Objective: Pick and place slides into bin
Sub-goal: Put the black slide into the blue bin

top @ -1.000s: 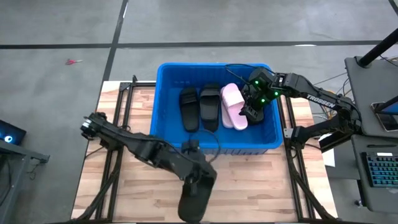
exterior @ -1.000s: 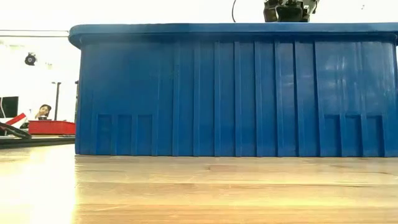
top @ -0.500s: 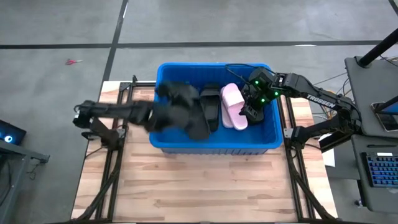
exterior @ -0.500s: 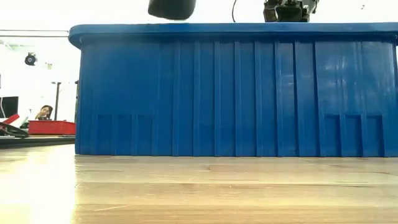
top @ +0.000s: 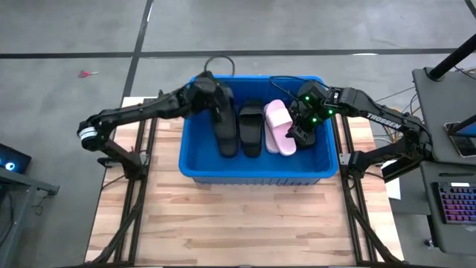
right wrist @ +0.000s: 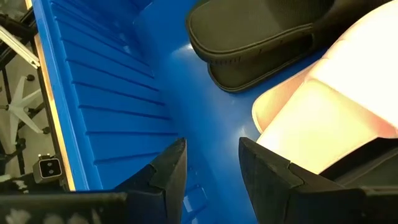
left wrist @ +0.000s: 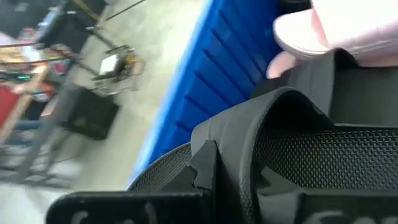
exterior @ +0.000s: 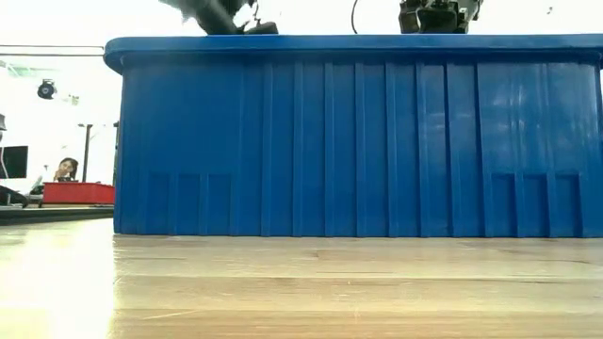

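Observation:
The blue bin (top: 195, 170) stands at the table's middle far side. In it lie several black slides (top: 251, 128) and two pale pink slides (top: 279, 125). My left gripper (top: 212, 97) reaches over the bin's far left corner and is shut on another black slide (top: 223, 123), which points into the bin. It also shows above the rim in the low view (exterior: 221, 11). My right gripper (right wrist: 211, 174) is open and empty inside the bin's right part, beside the pink slides (right wrist: 323, 118). My left gripper holds the black slide at its broad top strap (left wrist: 273, 124). The fingers show in the wrist view, closed on the strap. The arm comes from the table's left, slanting down. Whether the slide rests on the slides below, I cannot tell.
The bin's ribbed near wall (exterior: 358, 141) fills the low view. Bare wooden table (top: 245, 223) lies in front of the bin. Dark frame rails (top: 137, 186) run along the table's left and right sides. A person (exterior: 66, 169) sits far behind the table.
My left gripper has swung from the table's near edge up and toward the far edge, carrying the black slide over the bin's wall to the bin's far left part. The slide has turned lengthwise, in line with those in the bin.

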You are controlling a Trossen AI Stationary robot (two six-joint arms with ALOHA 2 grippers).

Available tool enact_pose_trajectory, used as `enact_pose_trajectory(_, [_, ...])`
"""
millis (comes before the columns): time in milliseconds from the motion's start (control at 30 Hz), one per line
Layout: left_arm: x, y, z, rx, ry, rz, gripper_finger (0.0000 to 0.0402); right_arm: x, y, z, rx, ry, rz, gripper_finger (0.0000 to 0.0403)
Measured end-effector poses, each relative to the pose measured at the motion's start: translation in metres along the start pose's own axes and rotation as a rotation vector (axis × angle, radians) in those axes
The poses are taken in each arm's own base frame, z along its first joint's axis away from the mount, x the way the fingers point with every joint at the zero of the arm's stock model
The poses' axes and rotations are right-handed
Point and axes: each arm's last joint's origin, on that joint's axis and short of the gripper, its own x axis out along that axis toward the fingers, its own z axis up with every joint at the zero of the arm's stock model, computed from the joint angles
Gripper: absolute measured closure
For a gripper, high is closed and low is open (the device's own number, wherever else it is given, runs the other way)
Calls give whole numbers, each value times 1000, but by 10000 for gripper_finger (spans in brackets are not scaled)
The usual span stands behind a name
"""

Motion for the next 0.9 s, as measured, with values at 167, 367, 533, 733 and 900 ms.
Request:
enact_pose_trajectory(167, [28, 3, -37, -21, -25, -78, 400, 0, 1, 3, 6, -27, 6, 266])
enact_pose_trajectory(367, [53, -2, -59, -30, -88, -110, 400, -1, 2, 7, -14, -76, 16, 266])
enact_pose_trajectory(533, [73, -12, -75, -31, -81, -141, 400, -1, 3, 11, -26, -109, 22, 266])
enact_pose_trajectory(733, [96, -28, -89, -51, -50, -222, 400, -1, 3, 11, -21, -116, 23, 266])
enact_pose_trajectory(900, [105, -32, -92, -128, -43, -250, 385, -1, 3, 12, -21, -116, 24, 266])
